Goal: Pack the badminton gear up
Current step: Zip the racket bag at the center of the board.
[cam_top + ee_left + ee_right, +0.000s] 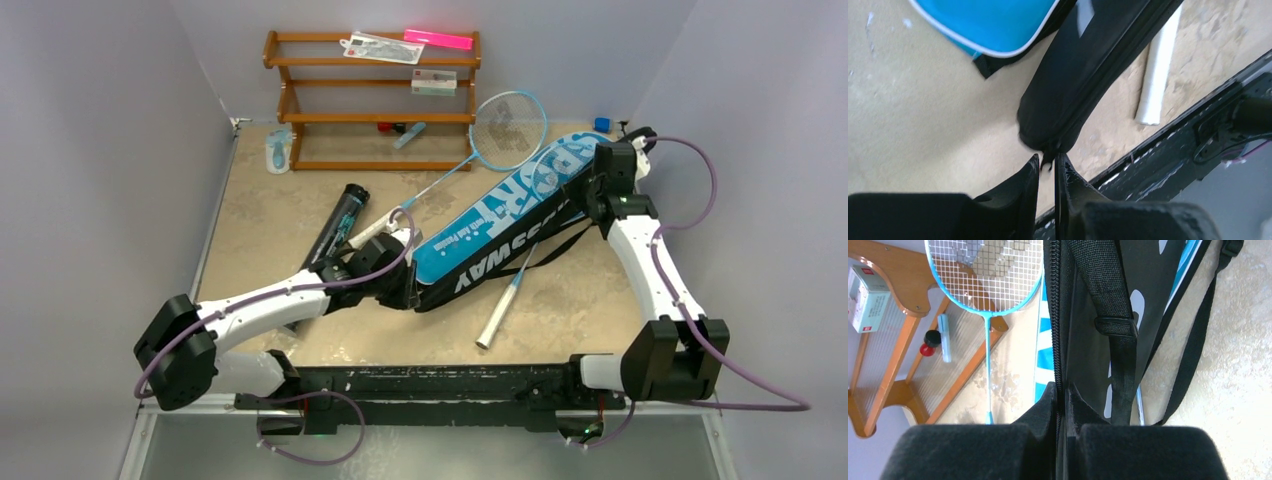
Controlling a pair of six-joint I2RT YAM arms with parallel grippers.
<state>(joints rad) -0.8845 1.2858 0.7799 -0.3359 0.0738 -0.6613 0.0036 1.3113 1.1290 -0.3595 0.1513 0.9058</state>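
Since both hands pinch one cover, its axis (top view): the long black fabric racket cover (470,275) runs diagonally across the tan bench (260,220), with its narrow end near-left at the left hand (406,291) and its wide end far-right at the right hand (597,200).
Top view, stacked: the black racket cover lies on a blue-and-white one along the same axis.
Top view, writing: "SPORT" on the blue cover; "SSWAY" shows on the black one; the small script is unreadable.
Left wrist view, left hand: fingers (1030,175) narrowed onto a small black tab (1049,159) at the cover's narrow tip, likely the zip pull.
Left wrist view, beside: a white racket grip (1158,75) pokes out from beneath the cover.
Right wrist view, right hand: pinched tight on the cover's zip edge, with a black webbing strap (1120,365) just to its right.
Right wrist view, loose gear: a light-blue racket (983,270) lies to the left, not yet in a cover, beside the brown wooden rack (903,272).
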